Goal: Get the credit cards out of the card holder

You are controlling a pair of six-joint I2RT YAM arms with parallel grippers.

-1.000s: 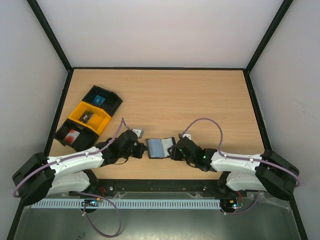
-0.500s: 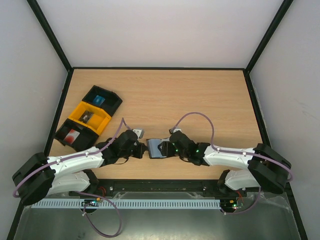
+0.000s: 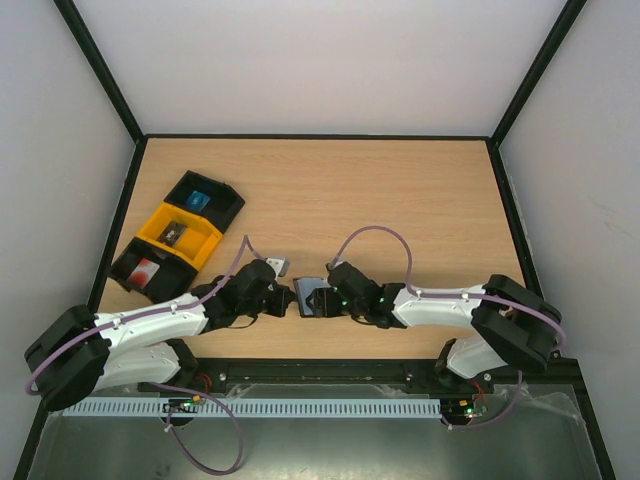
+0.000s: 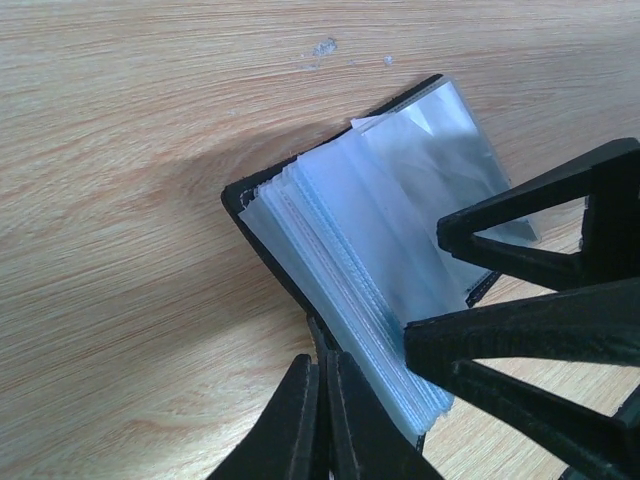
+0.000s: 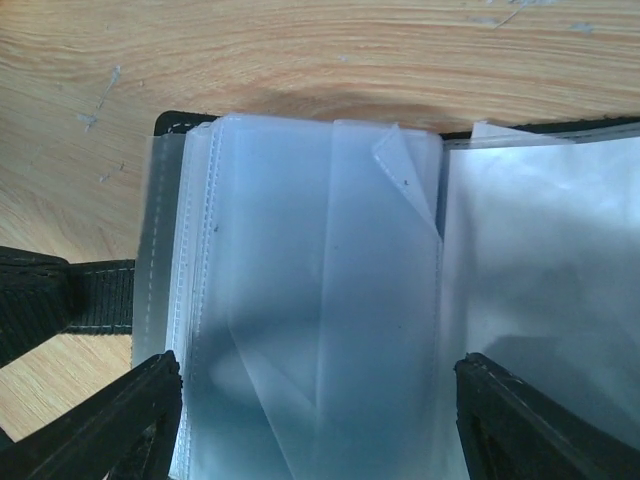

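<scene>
Pale wood covers the bench (image 3: 400, 200), with white walls on three sides. Close to the middle of the near edge lies the card holder (image 4: 370, 250), spread open with its black cover down and its clear sleeves (image 5: 300, 250) fanned upward in a cloudy stack.

The left gripper (image 4: 322, 385) reaches in from the near-left corner. Its fingers are pinched together on the little black tab (image 5: 100, 297) at the holder's left side.

The right gripper (image 5: 318, 380) comes in from the near-right corner and stands wide. It has one finger (image 5: 130, 420) at each side of the sleeve stack, with the plastic between them. I cannot tell whether the fingers press on the sleeves.

Along the left edge, toward the near-left corner, three open trays sit in a touching row. The far black tray (image 3: 228, 205) holds a blue card (image 3: 197, 200). The yellow tray (image 3: 200, 240) holds a dark card (image 3: 174, 233). The near black tray (image 3: 125, 265) holds a red card (image 3: 146, 268).
</scene>
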